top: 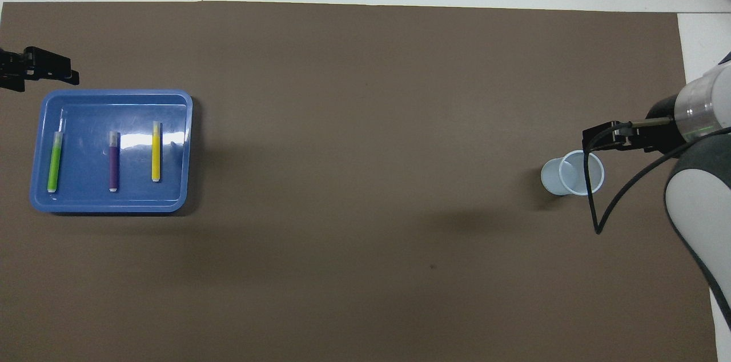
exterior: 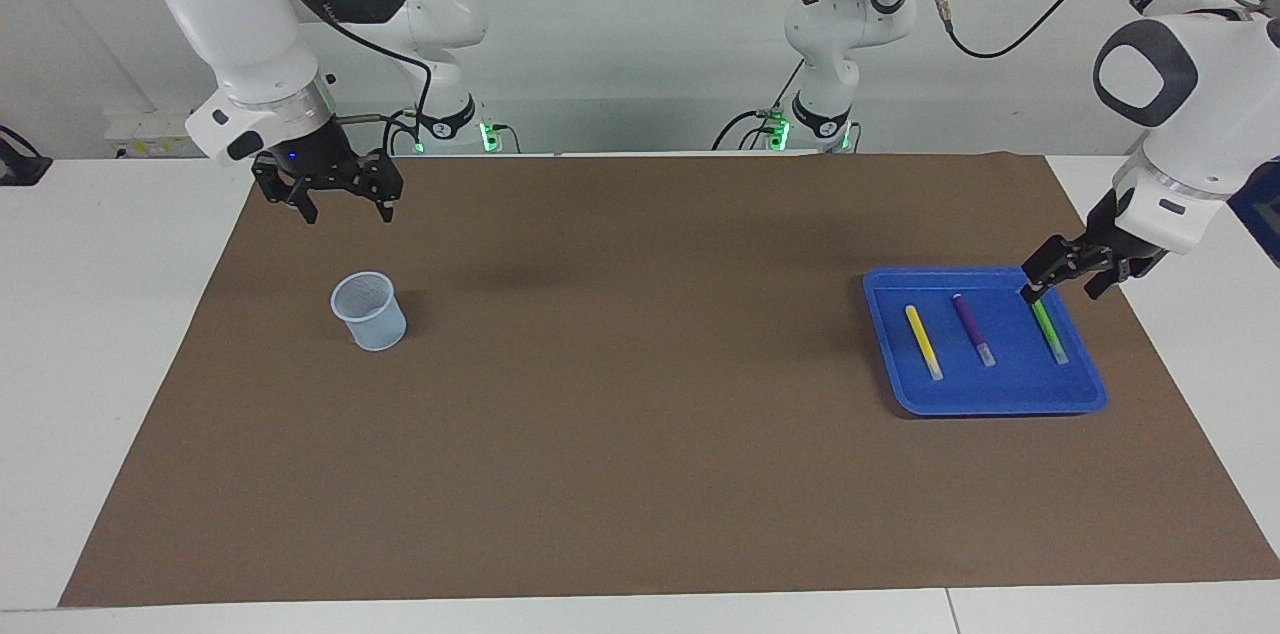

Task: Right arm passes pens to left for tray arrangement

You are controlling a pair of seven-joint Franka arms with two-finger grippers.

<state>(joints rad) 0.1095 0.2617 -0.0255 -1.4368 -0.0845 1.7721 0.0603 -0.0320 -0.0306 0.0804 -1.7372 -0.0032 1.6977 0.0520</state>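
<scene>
The blue tray point(top: 114, 205) sits at about nine o'clock on the brown mat point(top: 365, 122). Three pens lie in it side by side, apart from one another, each running twelve to six: the green pen point(top: 54, 162) toward nine, the purple pen point(top: 113, 162) in the middle, the yellow pen point(top: 155, 152) toward three. The left gripper point(top: 51, 68) hangs at the tray's eleven o'clock corner, empty. At three o'clock stands a pale cup point(top: 573, 175), with the right gripper point(top: 599, 140) just at its one o'clock.
</scene>
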